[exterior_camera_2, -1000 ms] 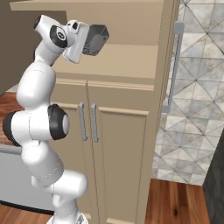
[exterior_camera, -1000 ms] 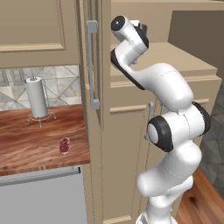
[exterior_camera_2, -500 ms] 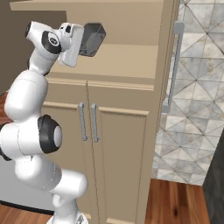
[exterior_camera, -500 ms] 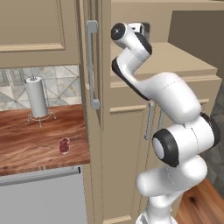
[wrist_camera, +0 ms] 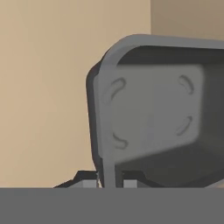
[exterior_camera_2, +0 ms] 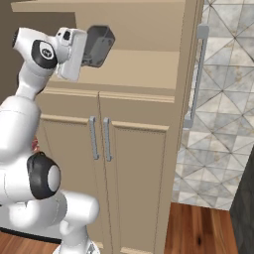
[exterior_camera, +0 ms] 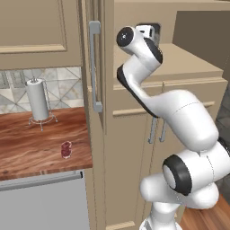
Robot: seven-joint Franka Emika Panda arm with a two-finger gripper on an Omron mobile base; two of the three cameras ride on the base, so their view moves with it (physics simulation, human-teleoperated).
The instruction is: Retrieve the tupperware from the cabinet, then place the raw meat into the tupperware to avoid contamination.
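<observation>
My gripper (exterior_camera_2: 89, 49) is shut on the wall of the dark grey tupperware (exterior_camera_2: 100, 43) and holds it tilted on its side, in the air above the open shelf of the beige cabinet (exterior_camera_2: 144, 74). In the hand view the tupperware (wrist_camera: 153, 113) is close up with its hollow facing the camera, and the gripper (wrist_camera: 109, 183) pinches its lower rim. From the left base view the hand (exterior_camera: 150, 30) is mostly hidden behind the arm's wrist. The raw meat (exterior_camera: 66, 149), a small dark red lump, lies on the wooden counter (exterior_camera: 27, 152) near its front edge.
The cabinet's upper door (exterior_camera: 96, 67) stands open toward me with its long grey handle, between the shelf and the counter. A paper towel roll (exterior_camera: 37, 99) stands at the back of the counter. Two shut lower doors (exterior_camera_2: 99, 144) sit under the shelf. A patterned tile wall (exterior_camera_2: 223, 124) is on the right.
The arm's elbow has swung down and outward. The hand has drawn the held tupperware a little way back from the cabinet shelf. The grip has not changed.
</observation>
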